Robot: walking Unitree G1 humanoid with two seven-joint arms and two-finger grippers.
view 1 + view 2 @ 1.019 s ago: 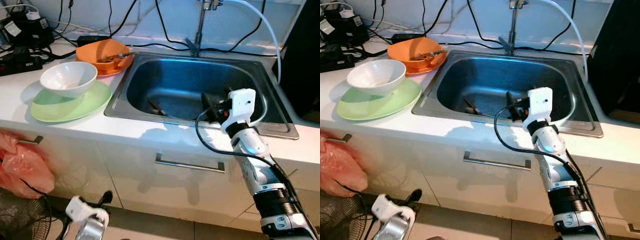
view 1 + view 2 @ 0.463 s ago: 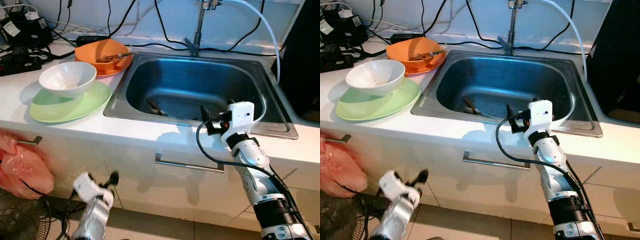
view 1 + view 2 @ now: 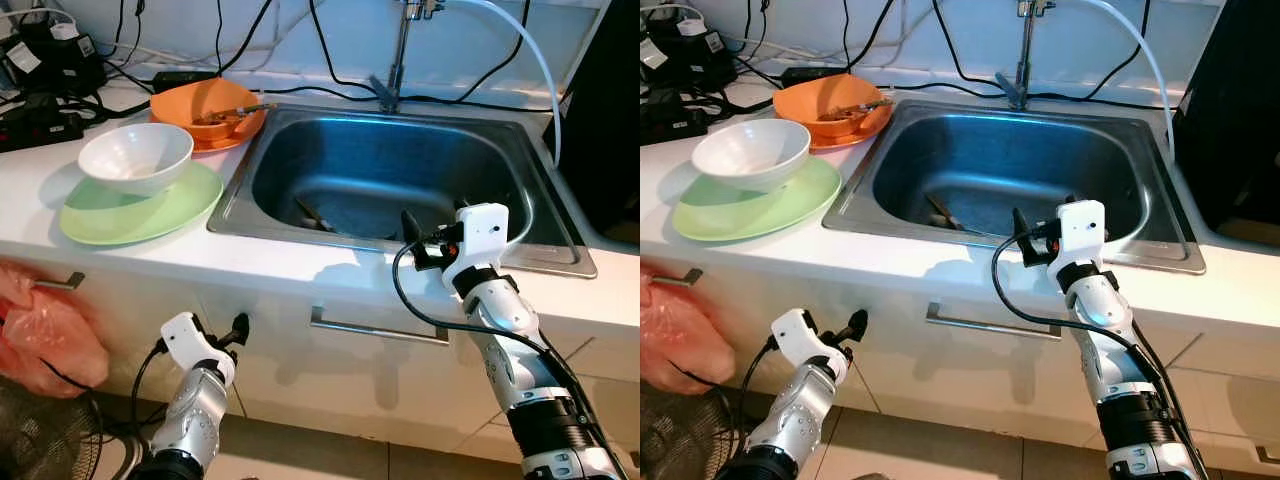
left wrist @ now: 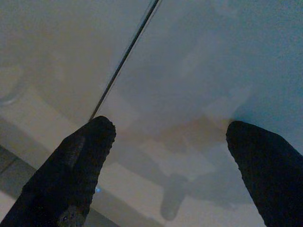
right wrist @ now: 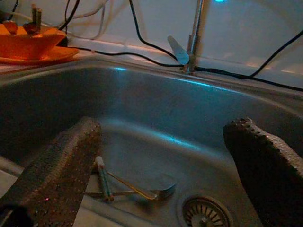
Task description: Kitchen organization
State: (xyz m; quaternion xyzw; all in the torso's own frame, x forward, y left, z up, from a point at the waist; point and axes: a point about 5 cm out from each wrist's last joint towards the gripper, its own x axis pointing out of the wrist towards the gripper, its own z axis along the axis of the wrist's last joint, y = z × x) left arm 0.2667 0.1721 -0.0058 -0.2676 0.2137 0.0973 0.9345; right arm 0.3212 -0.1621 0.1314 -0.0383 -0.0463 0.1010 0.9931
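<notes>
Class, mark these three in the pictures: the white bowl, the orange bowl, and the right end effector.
white bowl (image 3: 135,157), left eye view, on its inner wall.
orange bowl (image 3: 200,101), left eye view, on its inside surface.
right end effector (image 5: 165,161), right wrist view, midway between its two open fingertips, above the sink.

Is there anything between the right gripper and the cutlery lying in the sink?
Nothing visible. The right gripper hangs open at the sink's front rim, pointing into the basin. The cutlery lies on the sink floor beside the drain, with open space between it and the fingers.
</notes>
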